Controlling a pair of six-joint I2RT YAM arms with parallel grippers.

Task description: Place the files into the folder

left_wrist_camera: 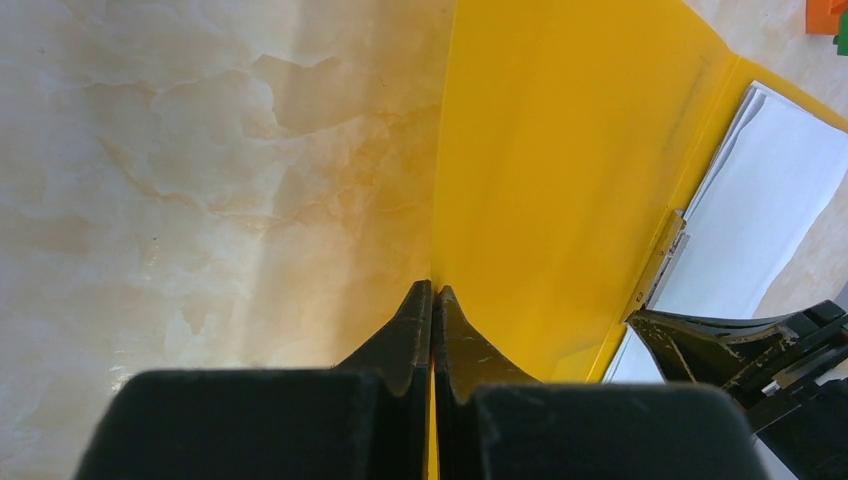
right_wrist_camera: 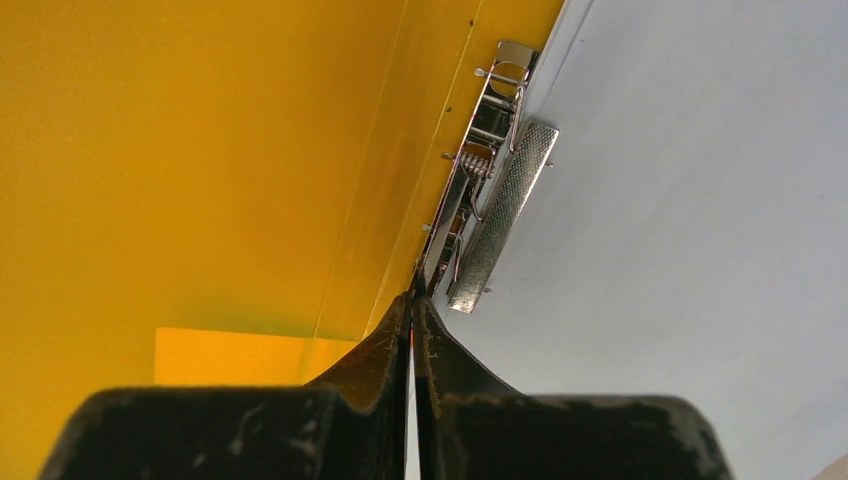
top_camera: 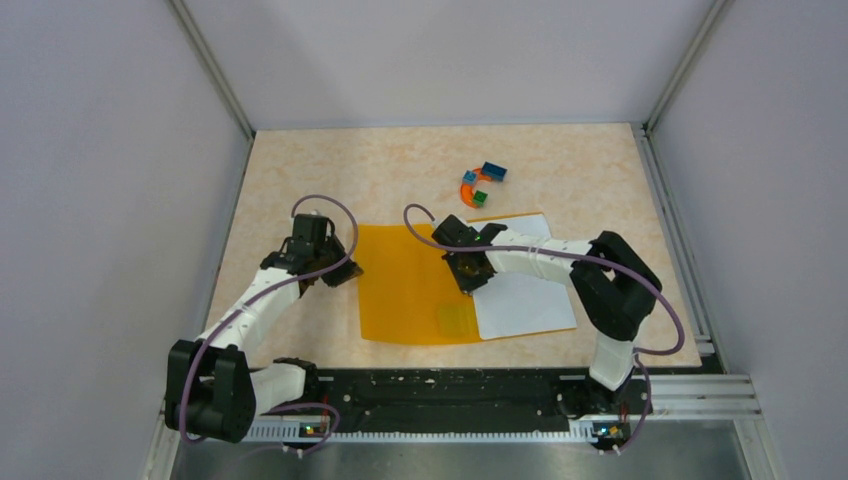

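The orange folder [top_camera: 410, 285] lies open in the middle of the table [top_camera: 300, 180]. Its left cover is spread out flat towards the left arm. The white files [top_camera: 525, 295] lie as a stack on its right half, reaching to the folder's right edge. A paler rectangle [top_camera: 455, 320] shows through the cover near its near right corner.

The left pincer [top_camera: 338, 272] is at the folder's outer left edge. In the left wrist view its fingers [left_wrist_camera: 415, 330] are pressed together with a thin yellow sliver of the cover's edge between them, so it is pinching the folder there. The cover bends upward slightly beside the tips.

The right pincer [top_camera: 470, 272] is over the folder's spine, where the orange cover meets the sheets. In the right wrist view its fingers are pressed together, with the tips right at the near end of the metal clip [right_wrist_camera: 490, 200]. The clip runs along the spine with its textured lever lying over the edge of the paper. I cannot tell whether anything is caught between those tips.

A small cluster of colourful toy blocks [top_camera: 480, 185] sits on the table beyond the folder, well apart from both arms
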